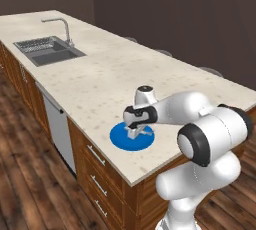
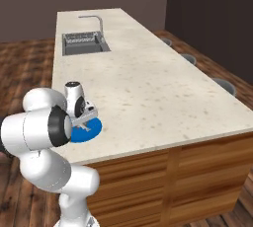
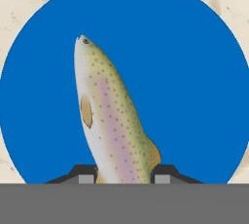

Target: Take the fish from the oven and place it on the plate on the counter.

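Gripper: white two-finger gripper w/ dark tips [image 3: 124, 174], pointing straight down over the plate; also seen from the base cams [image 1: 138, 133] [image 2: 85, 122].
Fingers: closed on the middle of the fish's body, one dark fingertip [image 3: 82, 175] on each flank, both touching the body; gap betw. them is filled by the fish.
Fish: slender trout-like fish [image 3: 112, 121], silvery-white belly, olive speckled back, pinkish stripe, orange fins. Held level between the fingers, head at the far end from the tips, body leaning a bit to one side in hand view. In base views it's too small to make out under the hand.
Fish vs plate: directly below the fingers, whole fish sits inside the blue disc's outline. Can't tell if the head touches the plate or hangs just above.
Plate: flat round bright blue plate [image 3: 194, 86] [image 1: 120, 139] [image 2: 94, 131], plain, lying flat right under the fingers, near the counter's front edge.
Counter: long island, beige speckled stone top [image 1: 100, 84] [image 2: 148, 83], wooden drawer fronts w/ metal handles below; beige top shows around the plate rim in hand view.
Sink: steel sink w/ faucet [image 1: 47, 50] [image 2: 84, 43], set in the same top, well apart from the fingers, toward the far end.
Arm: white arm w/ dark joints, bent over the counter edge, wrist above the plate.
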